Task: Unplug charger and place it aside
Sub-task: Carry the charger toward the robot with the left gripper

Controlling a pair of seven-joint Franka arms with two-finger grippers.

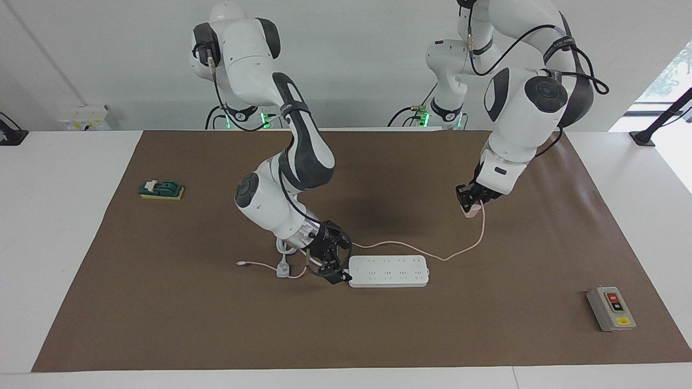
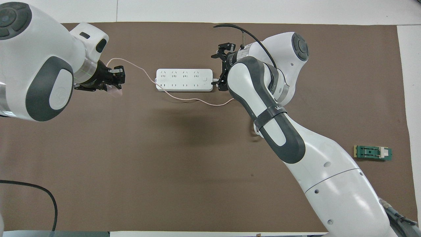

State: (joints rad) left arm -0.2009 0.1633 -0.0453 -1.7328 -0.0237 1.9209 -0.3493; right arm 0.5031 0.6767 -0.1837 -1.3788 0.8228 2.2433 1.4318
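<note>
My left gripper (image 1: 471,198) (image 2: 113,80) is shut on the pale-pink charger (image 1: 472,210) (image 2: 115,92) and holds it clear of the strip, over the mat toward the left arm's end. Its thin pink cable (image 1: 453,255) (image 2: 184,98) trails from it along the mat, past the side of the white power strip (image 1: 388,270) (image 2: 184,79) that is nearer to the robots. My right gripper (image 1: 339,265) (image 2: 219,70) is low at the strip's end toward the right arm, fingers spread at that end.
A grey-white plug with a thick white cord (image 1: 283,268) lies by the right gripper. A green block on a yellow pad (image 1: 161,189) (image 2: 373,152) sits toward the right arm's end. A grey switch box (image 1: 611,308) sits toward the left arm's end.
</note>
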